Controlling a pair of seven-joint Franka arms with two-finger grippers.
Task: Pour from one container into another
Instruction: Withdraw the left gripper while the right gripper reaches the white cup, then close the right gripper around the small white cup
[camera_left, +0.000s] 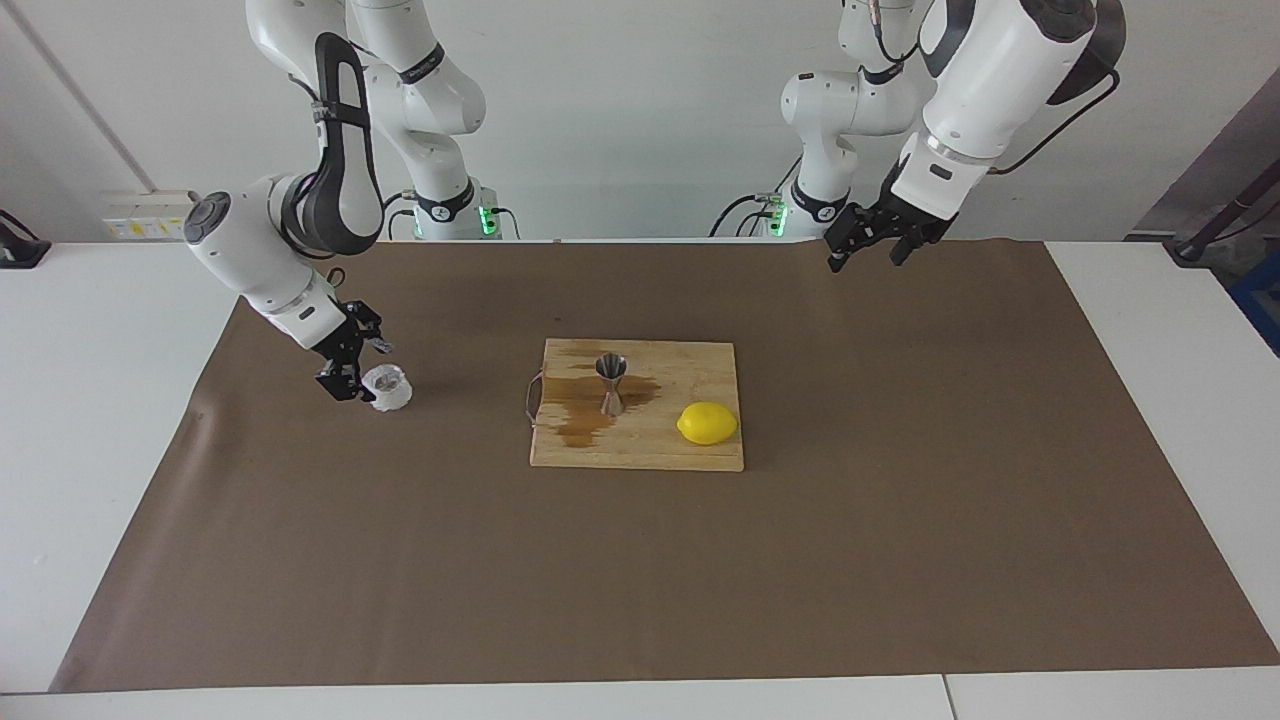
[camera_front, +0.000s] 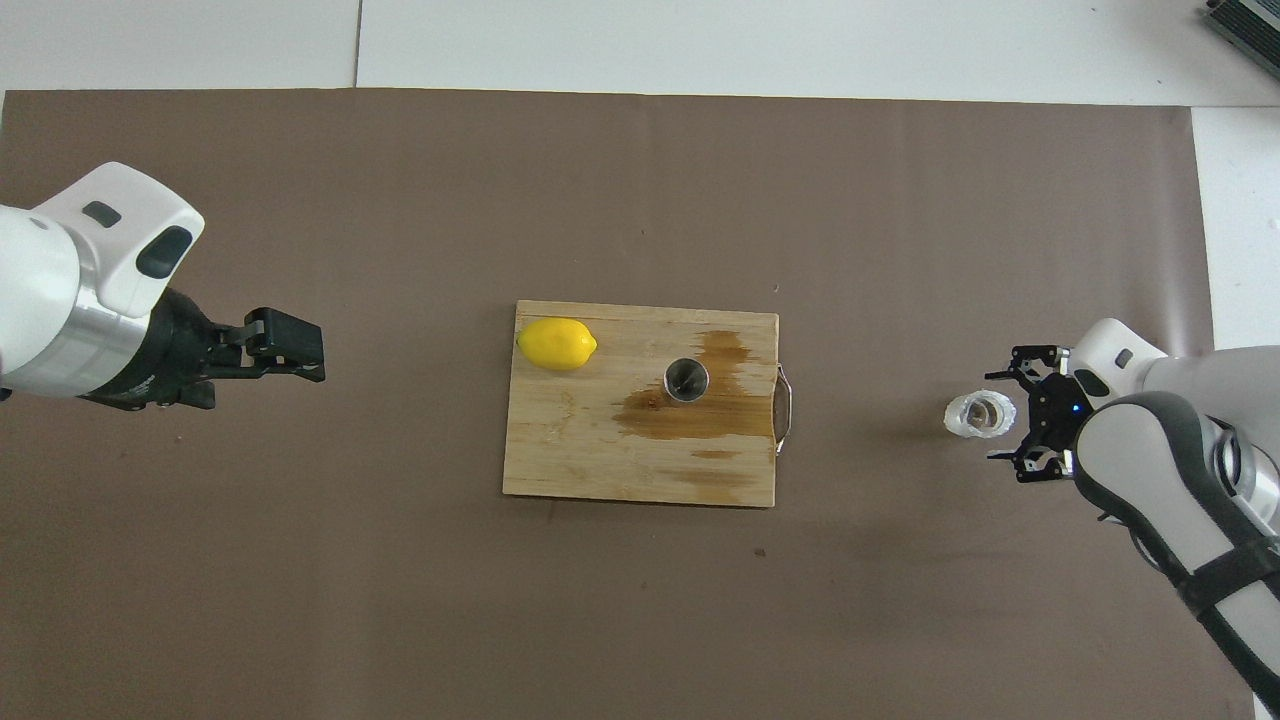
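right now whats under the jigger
The steel jigger stands upright on a wooden cutting board, in a brown wet stain. Its foot covers the wood directly beneath.

One ribbed cup (camera_left: 386, 388), one steel jigger (camera_left: 611, 383), one lemon (camera_left: 707, 423) and one wooden cutting board (camera_left: 640, 450) are out. One brown mat (camera_left: 640, 580) covers the white bench (camera_left: 90, 400). Two robot arms, each with one tool: left tool (camera_left: 868, 247), right tool (camera_left: 350, 365).

Two glossy white arms (camera_left: 250, 250) had dark grey joint pads, silver wrist rings, black cables, black two-finger grippers (camera_front: 1010, 420), green base lights.
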